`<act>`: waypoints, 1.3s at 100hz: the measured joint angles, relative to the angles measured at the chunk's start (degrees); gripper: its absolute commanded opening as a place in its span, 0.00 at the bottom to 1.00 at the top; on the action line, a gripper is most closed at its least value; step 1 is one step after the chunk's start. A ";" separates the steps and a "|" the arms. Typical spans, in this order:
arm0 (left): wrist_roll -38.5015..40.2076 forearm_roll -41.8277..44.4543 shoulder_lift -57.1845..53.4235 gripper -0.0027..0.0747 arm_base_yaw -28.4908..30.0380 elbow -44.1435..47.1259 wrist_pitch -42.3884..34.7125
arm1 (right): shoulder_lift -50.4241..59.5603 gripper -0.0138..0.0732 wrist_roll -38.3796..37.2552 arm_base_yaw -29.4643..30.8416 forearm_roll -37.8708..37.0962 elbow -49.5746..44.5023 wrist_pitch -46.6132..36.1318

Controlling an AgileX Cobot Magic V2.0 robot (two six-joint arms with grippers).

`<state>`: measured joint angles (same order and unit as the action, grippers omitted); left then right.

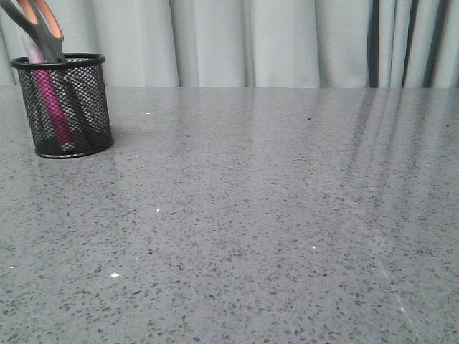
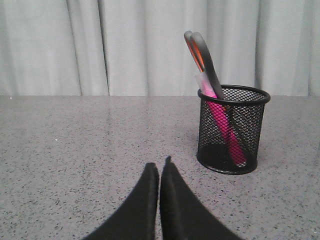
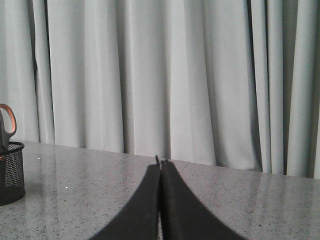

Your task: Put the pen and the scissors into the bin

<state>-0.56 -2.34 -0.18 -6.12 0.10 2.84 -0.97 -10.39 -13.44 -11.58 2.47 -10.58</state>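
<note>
The black mesh bin (image 1: 66, 107) stands at the far left of the grey table. The magenta pen (image 1: 50, 104) and the grey-and-orange scissors (image 1: 39, 29) stand inside it, handles sticking up above the rim. In the left wrist view the bin (image 2: 232, 130) holds the pen (image 2: 225, 125) and scissors (image 2: 202, 57), and my left gripper (image 2: 159, 167) is shut and empty, low over the table a short way from the bin. In the right wrist view my right gripper (image 3: 160, 162) is shut and empty, far from the bin (image 3: 11, 172); the scissors' handle (image 3: 7, 125) shows above the rim.
The grey speckled table (image 1: 272, 215) stretches from the bin to the right and front. Pale curtains (image 1: 287, 43) hang behind the table's far edge. Neither arm shows in the front view.
</note>
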 measured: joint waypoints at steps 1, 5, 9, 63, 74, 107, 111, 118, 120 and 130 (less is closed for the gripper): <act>0.00 0.00 0.00 0.01 0.00 0.00 0.00 | 0.00 0.09 0.00 0.00 0.00 0.00 0.00; 0.00 0.00 0.00 0.01 0.00 0.00 0.00 | 0.00 0.09 0.00 0.00 0.00 0.00 0.00; 0.00 -0.09 0.00 0.01 0.00 0.00 0.00 | 0.00 0.09 0.00 0.00 0.00 0.00 0.00; 0.03 -0.22 0.00 0.01 0.00 0.00 0.00 | 0.00 0.09 0.00 0.00 0.00 0.00 0.00; 0.03 -0.22 0.00 0.01 0.00 0.00 0.00 | 0.00 0.09 0.00 0.00 0.00 0.00 0.00; 0.03 -0.22 0.00 0.01 0.00 0.00 0.00 | 0.00 0.09 3.50 0.46 7.14 -0.76 2.53; 0.03 -0.22 0.00 0.01 0.00 0.00 0.00 | 0.00 0.09 6.34 1.08 9.40 -0.76 3.63; 0.03 -0.22 0.00 0.01 0.00 0.00 0.00 | 0.00 0.09 9.16 3.27 11.58 -1.08 4.61; 0.03 -0.22 0.00 0.01 0.00 0.00 0.00 | 0.00 0.09 9.54 4.17 11.58 -1.22 4.61; 0.03 -0.22 0.00 0.01 0.00 0.00 0.00 | 0.00 0.09 10.94 8.79 13.69 -2.94 4.74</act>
<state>-0.52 -2.56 -0.18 -6.12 0.10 2.84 -0.97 0.55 -4.65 2.11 -0.47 -5.84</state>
